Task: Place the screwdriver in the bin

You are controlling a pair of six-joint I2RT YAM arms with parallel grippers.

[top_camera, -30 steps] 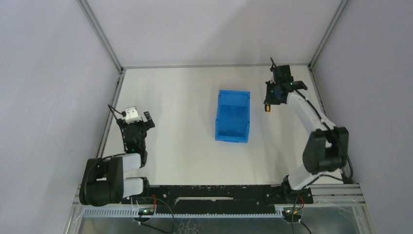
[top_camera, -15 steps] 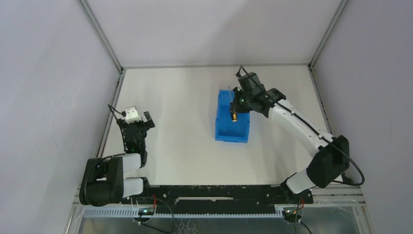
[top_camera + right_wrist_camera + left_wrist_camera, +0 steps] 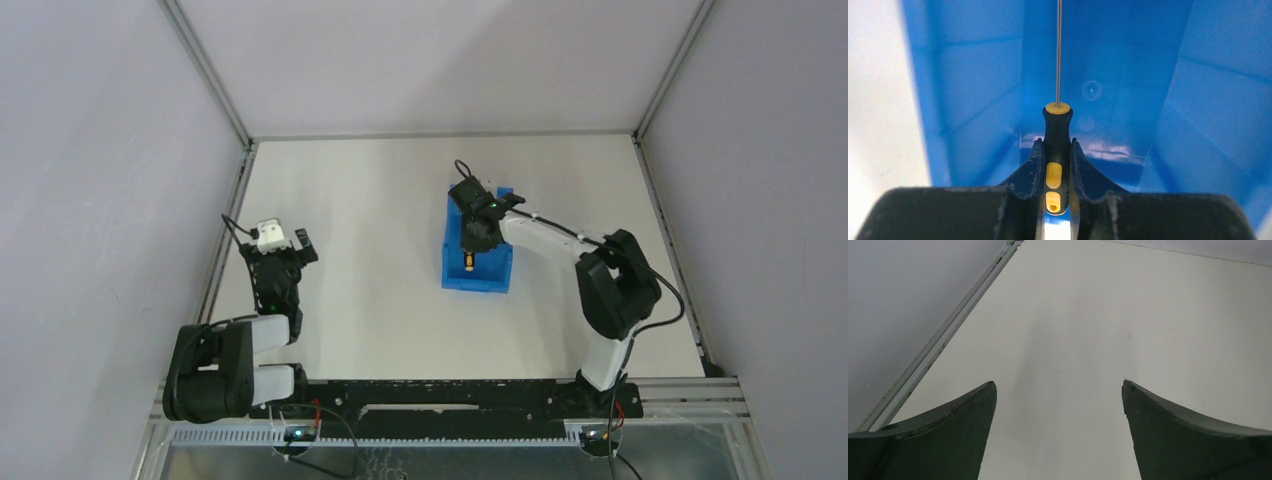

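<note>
Screwdriver [image 3: 1057, 125]: my right jaws are clamping its black-and-yellow handle in a narrow grip, with the shaft pointing away. I am holding it within the walls of the bin [image 3: 973, 90]. Progress, as I judge it: only the release is remaining. My left jaws are standing wide over the table [image 3: 1098, 315], gripping nothing. Markings: I am reading none.

screwdriver [image 3: 1056, 145]: no lettering legible on the black and yellow handle.
bin [image 3: 973, 90]: blue walls carry no legible print.
moulded round mark [image 3: 1091, 90]: on the bin's inner face, at 1 o'clock from the handle's yellow collar; no characters legible in it.
white block [image 3: 269, 236]: at 9 o'clock in the overhead view, too small to read.
overall: no readable text, brand or number.
</note>
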